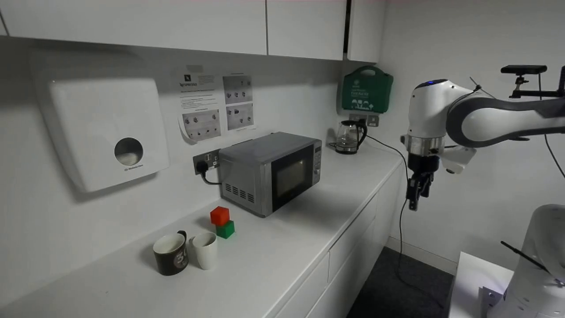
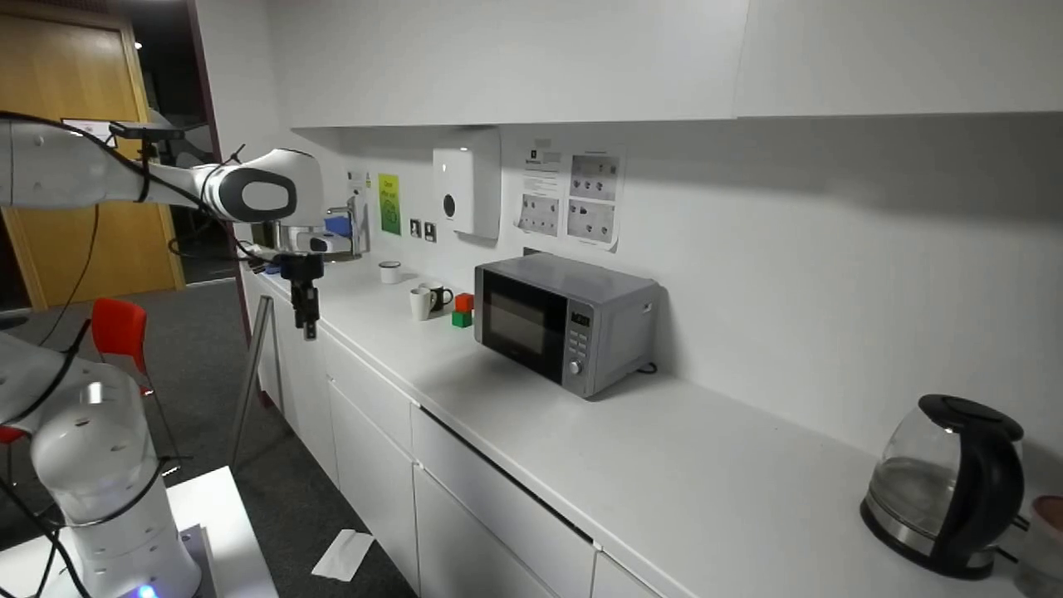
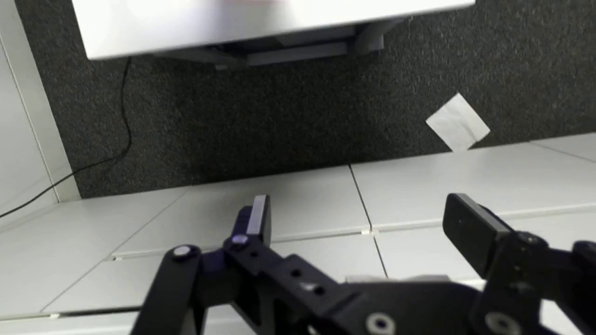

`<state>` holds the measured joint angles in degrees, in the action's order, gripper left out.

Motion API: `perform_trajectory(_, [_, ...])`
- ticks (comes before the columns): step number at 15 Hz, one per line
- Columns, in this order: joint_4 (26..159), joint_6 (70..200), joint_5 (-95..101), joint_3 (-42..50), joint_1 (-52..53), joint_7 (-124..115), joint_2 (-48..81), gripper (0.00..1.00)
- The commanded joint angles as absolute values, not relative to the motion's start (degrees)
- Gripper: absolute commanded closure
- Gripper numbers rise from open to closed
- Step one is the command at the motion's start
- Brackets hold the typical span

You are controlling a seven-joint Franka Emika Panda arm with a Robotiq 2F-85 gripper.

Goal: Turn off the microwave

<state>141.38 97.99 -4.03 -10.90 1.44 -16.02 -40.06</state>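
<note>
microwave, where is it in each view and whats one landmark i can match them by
In an exterior view: the microwave is near the middle, to the picture's left of the gripper.
In an exterior view: the microwave is also near the middle, but to the picture's right of the gripper.
In the wrist view: not in it; floor and white cabinet fronts show.
Shared landmark: the gripper, seen in all three.

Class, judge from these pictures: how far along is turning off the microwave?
Done: nothing I can confirm; the display is too small to tell whether the microwave is running.
In hand: nothing; the open, empty gripper hangs apart from it.
Left: likely reaching the control panel and working its knob or buttons.
</note>
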Motion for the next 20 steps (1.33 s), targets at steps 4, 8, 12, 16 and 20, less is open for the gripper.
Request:
perform_trajectory(4, [138.0,113.9,-0.6,-10.0,-0.6,-17.0,-28.9,0.01])
perform_trajectory(8, [134.7,116.1,2.3,-8.8,-2.1,-17.4,-22.6,0.38])
perform_trajectory(12, [128.0,113.9,4.2,-7.0,-2.8,-17.4,-16.6,0.67])
perform_trajectory(16, [118.0,111.3,6.5,-5.3,-3.3,-17.2,-9.8,0.98])
perform_trajectory(20, [107.4,108.6,8.9,-3.7,-2.7,-16.7,-1.6,1.0])
